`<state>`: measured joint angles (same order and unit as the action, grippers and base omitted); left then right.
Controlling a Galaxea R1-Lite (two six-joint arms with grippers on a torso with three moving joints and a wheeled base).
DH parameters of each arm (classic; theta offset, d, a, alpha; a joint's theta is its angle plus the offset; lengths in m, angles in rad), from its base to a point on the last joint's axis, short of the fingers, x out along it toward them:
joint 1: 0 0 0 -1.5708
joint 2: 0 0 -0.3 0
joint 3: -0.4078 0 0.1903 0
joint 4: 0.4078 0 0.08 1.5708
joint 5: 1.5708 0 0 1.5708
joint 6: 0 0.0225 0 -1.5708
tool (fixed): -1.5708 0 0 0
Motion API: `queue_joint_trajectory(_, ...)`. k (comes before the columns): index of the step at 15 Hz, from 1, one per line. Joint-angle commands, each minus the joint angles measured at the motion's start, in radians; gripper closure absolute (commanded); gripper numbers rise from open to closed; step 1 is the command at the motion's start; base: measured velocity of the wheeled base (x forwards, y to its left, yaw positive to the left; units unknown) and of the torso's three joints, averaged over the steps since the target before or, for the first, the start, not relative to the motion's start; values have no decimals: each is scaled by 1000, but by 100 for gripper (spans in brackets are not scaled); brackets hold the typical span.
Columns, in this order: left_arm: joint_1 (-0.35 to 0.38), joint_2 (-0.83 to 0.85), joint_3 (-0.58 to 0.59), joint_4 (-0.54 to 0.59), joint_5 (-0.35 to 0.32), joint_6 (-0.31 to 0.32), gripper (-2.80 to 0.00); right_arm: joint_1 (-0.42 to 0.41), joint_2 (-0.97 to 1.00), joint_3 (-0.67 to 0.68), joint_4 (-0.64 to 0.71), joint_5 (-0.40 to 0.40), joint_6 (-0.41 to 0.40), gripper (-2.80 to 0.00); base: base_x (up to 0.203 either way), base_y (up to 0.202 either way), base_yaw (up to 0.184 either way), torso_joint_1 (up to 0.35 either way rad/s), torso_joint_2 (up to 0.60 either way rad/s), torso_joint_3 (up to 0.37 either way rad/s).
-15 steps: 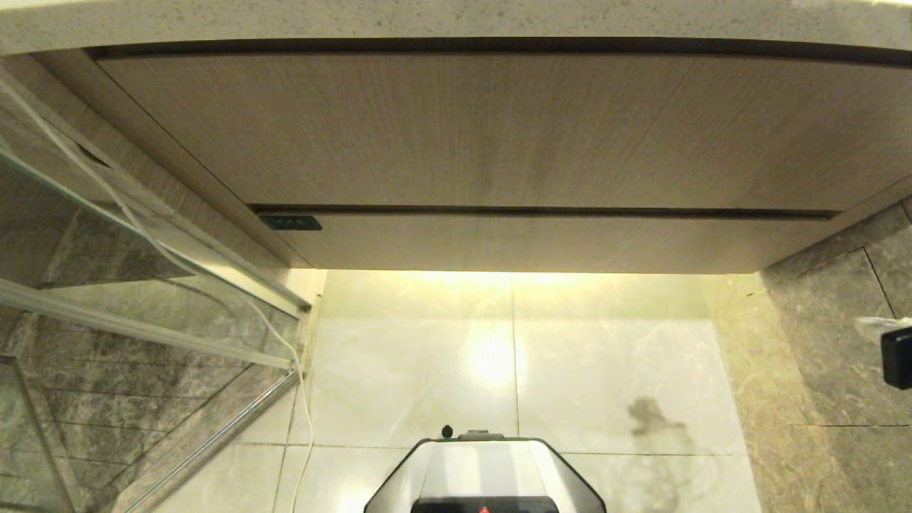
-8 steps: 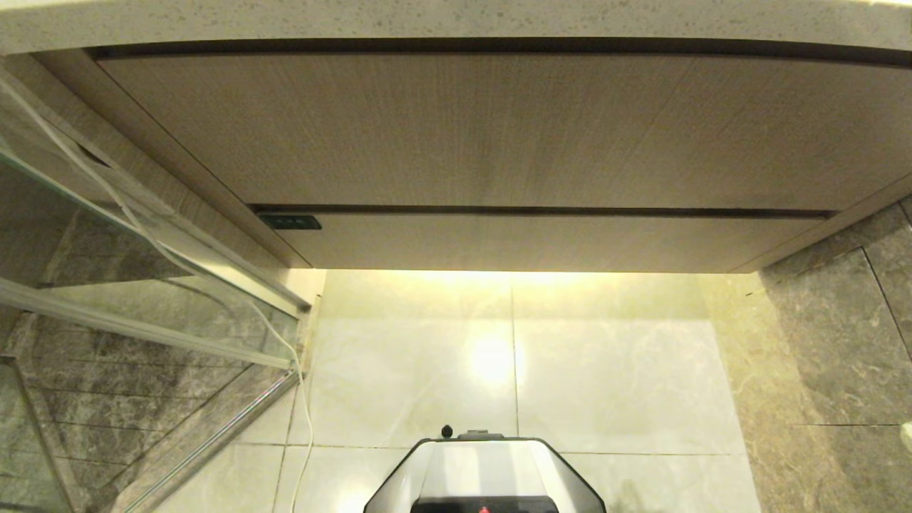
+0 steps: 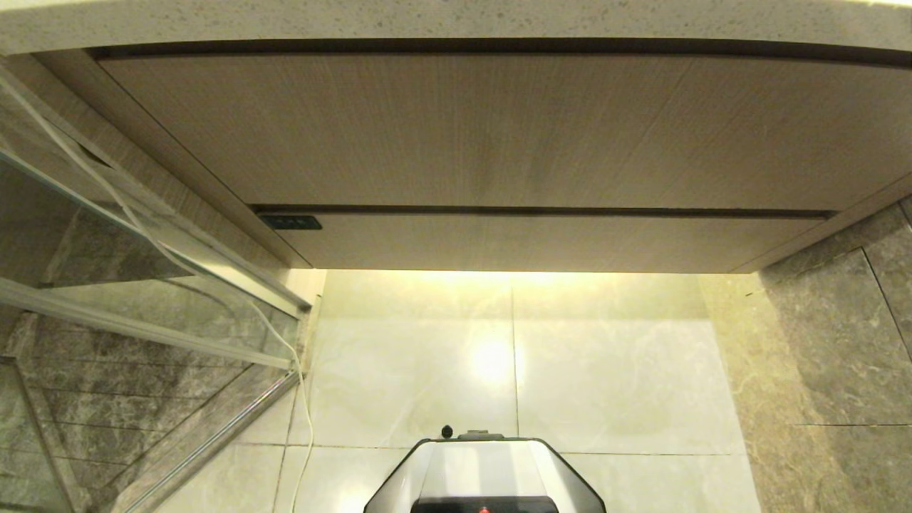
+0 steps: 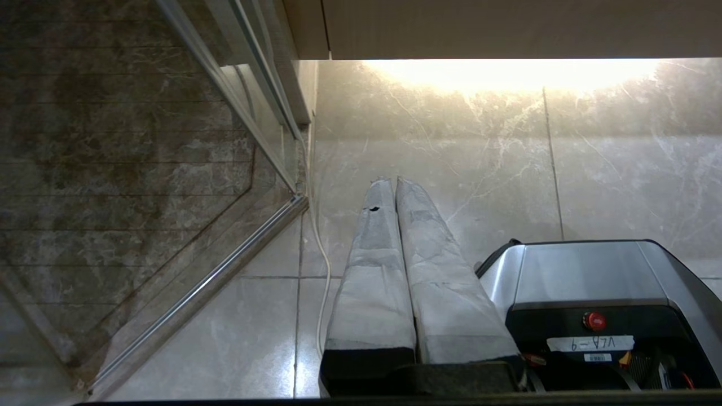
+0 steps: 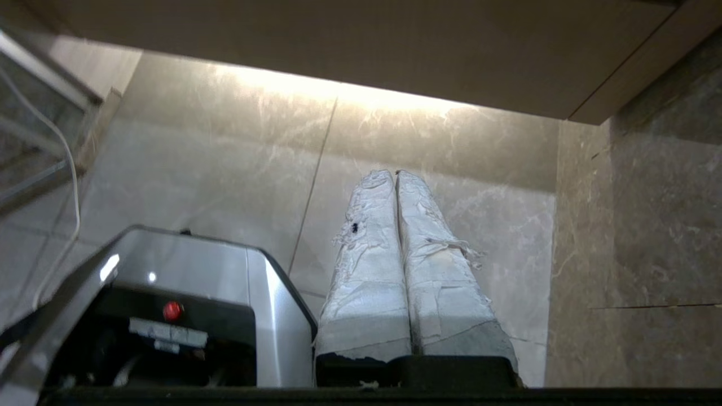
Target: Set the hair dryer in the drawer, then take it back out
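Wood-grain fronts fill the far half of our head view: a tall plain panel (image 3: 499, 128) sits under a speckled stone countertop (image 3: 456, 18), and below it runs the drawer (image 3: 541, 242), low and wide, with its small black rectangular plate (image 3: 290, 222) at the left end. We see the drawer front flush with the cabinet, so it is shut. We cannot find the hair dryer in any of our views, and we cannot tell where it lies. A warm glow lights the pale marble floor tiles (image 3: 605, 370) just beneath the cabinet. On the left, a glass partition in a metal frame (image 3: 142, 335) stands at an angle, and a thin white cord (image 3: 303, 406) trails down beside it to the floor. On the right, a dark marble wall (image 3: 841, 342) closes the space. Our own silver base (image 3: 491, 474) shows at the near edge, carrying a red button. Neither arm reaches into the head view. Our left gripper (image 4: 393, 181) hangs low beside the base on the partition side, pointing at the floor tiles, its two wrapped fingers (image 4: 372, 265) pressed together with nothing between them. Our right gripper (image 5: 395, 173) hangs low on the other side of the base, near the dark wall, its frayed wrapped fingers (image 5: 440, 265) likewise closed on nothing.
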<state>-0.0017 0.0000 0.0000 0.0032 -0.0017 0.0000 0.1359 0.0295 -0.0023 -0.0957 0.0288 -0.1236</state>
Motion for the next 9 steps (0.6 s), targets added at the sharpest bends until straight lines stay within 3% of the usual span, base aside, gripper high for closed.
queue_joint_trajectory(1,0,0,0,0,0,0,0,8,-69,22,13,0,12,0,0,0,0,0,0,0)
queue_joint_trajectory(4,0,0,2,0,0,0,0,8,-69,33,13,-9,68,0,0,0,0,0,0,0)
queue_joint_trajectory(9,0,0,2,0,0,0,0,8,-69,41,-7,-7,64,0,0,0,0,0,0,0)
